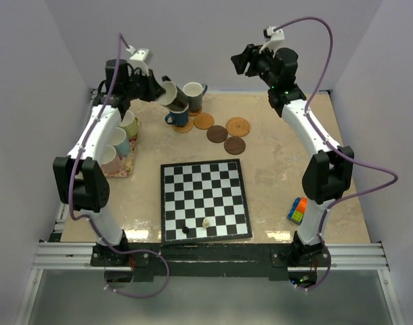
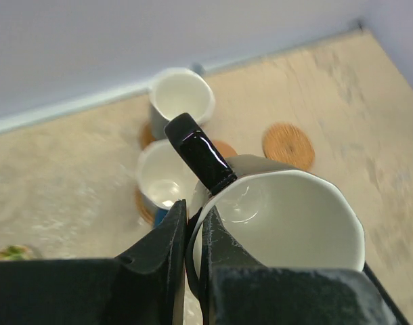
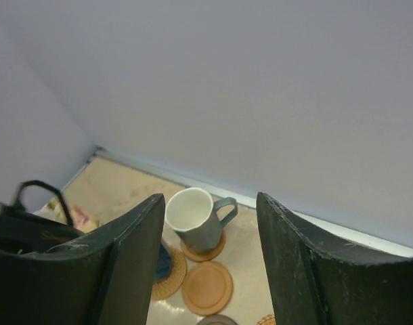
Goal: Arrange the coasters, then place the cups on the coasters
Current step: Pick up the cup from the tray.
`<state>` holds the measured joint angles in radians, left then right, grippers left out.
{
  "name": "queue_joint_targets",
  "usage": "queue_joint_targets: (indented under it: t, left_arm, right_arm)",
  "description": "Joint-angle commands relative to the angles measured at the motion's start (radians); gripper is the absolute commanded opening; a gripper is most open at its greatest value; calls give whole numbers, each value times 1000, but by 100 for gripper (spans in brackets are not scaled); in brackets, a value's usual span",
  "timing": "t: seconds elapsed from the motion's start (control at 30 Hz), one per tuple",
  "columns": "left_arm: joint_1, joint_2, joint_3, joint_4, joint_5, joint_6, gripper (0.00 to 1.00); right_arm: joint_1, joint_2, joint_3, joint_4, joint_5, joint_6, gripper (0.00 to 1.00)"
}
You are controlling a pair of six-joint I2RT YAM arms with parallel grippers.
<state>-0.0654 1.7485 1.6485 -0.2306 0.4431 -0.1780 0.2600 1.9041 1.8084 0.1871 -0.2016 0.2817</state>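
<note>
My left gripper [image 1: 159,89] is shut on the rim of the black cup [image 1: 170,94], held tilted in the air above the back left of the table. In the left wrist view one finger is inside that black cup [image 2: 288,223] and one outside. Below it the teal cup [image 1: 193,95] and the dark blue cup [image 1: 177,116] each stand on a coaster [image 1: 185,126]. Several bare coasters [image 1: 204,120] lie to their right. My right gripper [image 1: 239,62] hangs open high at the back, looking down on the teal cup [image 3: 193,217].
Pale green [image 1: 129,124], light blue [image 1: 119,140] and pink [image 1: 108,157] cups stand on a floral cloth mat [image 1: 120,169] at the left edge. A chessboard [image 1: 204,196] with two pieces lies in the middle front. A coloured cube [image 1: 297,210] sits at the front right.
</note>
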Motion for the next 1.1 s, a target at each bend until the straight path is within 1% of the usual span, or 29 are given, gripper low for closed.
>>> queue_joint_targets:
  t: [0.0,0.1,0.2,0.27,0.3,0.37,0.57,0.7,0.83,0.9,1.07]
  left_arm:
    - [-66,42,135,-165,212,170,0]
    - [-108,101,201,-287,183,253,0]
    - [-154,154,281,-404,148,337,0]
    - [-169,158,286,-417,120,344,0]
    - [-171,154,269,-403,115,333,0]
    - [-172,151,258,-395,106,327,0]
    - [-183,146,241,-377,77,295,0]
    - [-198,135,215,-365,34,270,0]
    - [-201,108,185,-335,31,239,0]
    - [-205,98,169,-331,28,229,0]
    - [-205,62,122,-302,34,196,0]
  right_arm:
    - [2,-24,95,-118,-317,-98,61]
    - [28,-1,161,-266,-325,-131,59]
    - [88,29,227,-455,-245,-235,59]
    - [133,42,264,-569,-190,-274,59]
    - [149,41,269,-613,-153,-320,58]
    - [191,24,243,-659,-81,-338,58]
    - [278,-13,175,-710,16,-317,57]
    - [330,9,190,-726,51,-288,57]
    - [369,50,230,-756,134,-288,55]
    - [377,72,246,-765,145,-247,54]
    - [406,87,216,-744,194,-234,52]
